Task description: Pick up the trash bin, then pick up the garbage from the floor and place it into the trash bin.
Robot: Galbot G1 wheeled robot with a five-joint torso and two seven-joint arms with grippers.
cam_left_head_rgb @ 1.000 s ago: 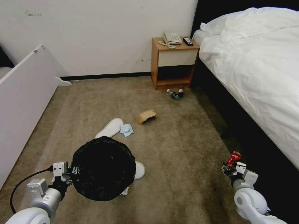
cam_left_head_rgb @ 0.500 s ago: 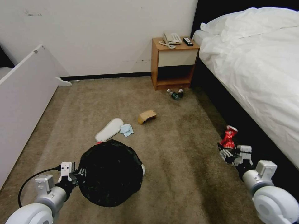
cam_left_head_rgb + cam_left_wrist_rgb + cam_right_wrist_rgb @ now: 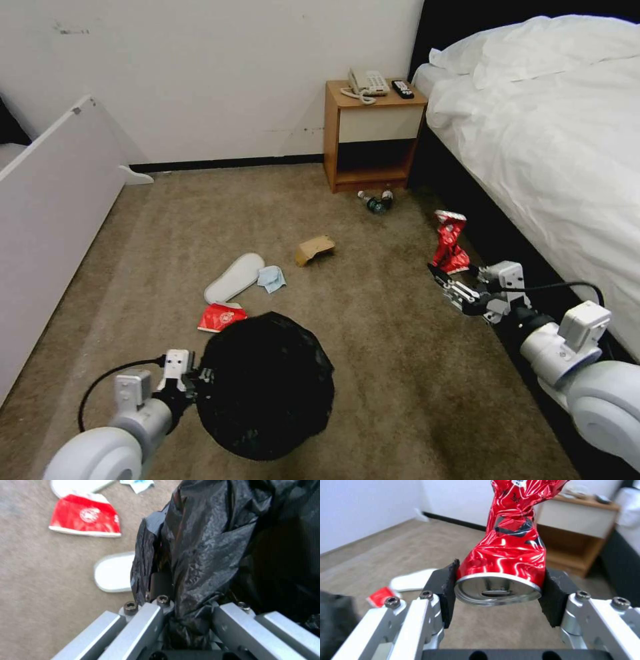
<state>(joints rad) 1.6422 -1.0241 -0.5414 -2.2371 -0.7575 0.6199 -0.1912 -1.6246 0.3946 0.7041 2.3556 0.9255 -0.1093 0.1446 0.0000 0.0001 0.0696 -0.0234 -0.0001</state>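
- Head view: the left gripper (image 3: 190, 383) holds the trash bin (image 3: 267, 385) clear of the carpet (image 3: 373, 347) by its near-left rim, mouth upward to receive litter. The right gripper (image 3: 460, 288) carries a crushed red can (image 3: 449, 243) beside the bed (image 3: 553, 160), well apart from the bin. Still on the carpet: a white slipper (image 3: 234, 277), a light-blue cloth (image 3: 271, 279), a red packet (image 3: 221, 317), a cardboard piece (image 3: 314, 249), and bottles (image 3: 375, 201) by the nightstand (image 3: 373, 133).
- Left wrist view: the fingers are pressed onto the rim through the black bag (image 3: 213, 542), which bunches between them; pinching one edge keeps the opening free.
- Right wrist view: both pads (image 3: 448, 592) squeeze the can's lid end, its crumpled body projecting forward, so letting go over the bin would probably drop it cleanly.
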